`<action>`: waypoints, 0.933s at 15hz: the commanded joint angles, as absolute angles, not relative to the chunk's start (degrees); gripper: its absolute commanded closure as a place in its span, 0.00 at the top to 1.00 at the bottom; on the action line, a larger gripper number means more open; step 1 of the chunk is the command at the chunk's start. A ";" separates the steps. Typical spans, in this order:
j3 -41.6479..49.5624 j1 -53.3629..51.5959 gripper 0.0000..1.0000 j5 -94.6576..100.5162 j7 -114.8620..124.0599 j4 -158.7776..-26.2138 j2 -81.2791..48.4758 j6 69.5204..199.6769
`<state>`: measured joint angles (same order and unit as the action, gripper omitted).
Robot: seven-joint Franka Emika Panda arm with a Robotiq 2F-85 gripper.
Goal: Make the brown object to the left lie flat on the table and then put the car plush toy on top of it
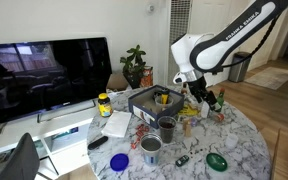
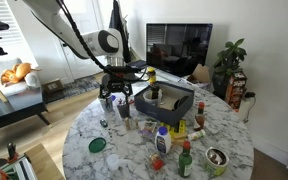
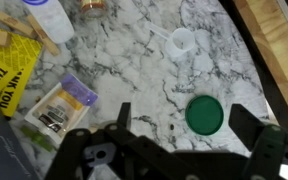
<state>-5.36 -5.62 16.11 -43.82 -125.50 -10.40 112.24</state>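
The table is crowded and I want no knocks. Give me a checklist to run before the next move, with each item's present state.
1. The tool is open: ok, jaws apart.
2. The tool is empty: ok, nothing between the jaws.
3. The tool hangs above the table: ok.
4. The brown object lies under the tool: not ok; the wrist view shows brown wooden pieces, but off to the side of the jaws.
5. The car plush toy is located: cannot tell; things are too small in both exterior views.
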 commanded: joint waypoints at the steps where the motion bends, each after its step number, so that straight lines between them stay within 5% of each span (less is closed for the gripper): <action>1: -7.64 -6.99 1.00 21.67 -44.79 -129.68 -12.01 117.36; 14: -9.98 -9.49 1.00 29.02 -46.46 -128.27 -19.10 119.17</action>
<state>-9.31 -8.16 25.27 -45.14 -131.01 -14.63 119.94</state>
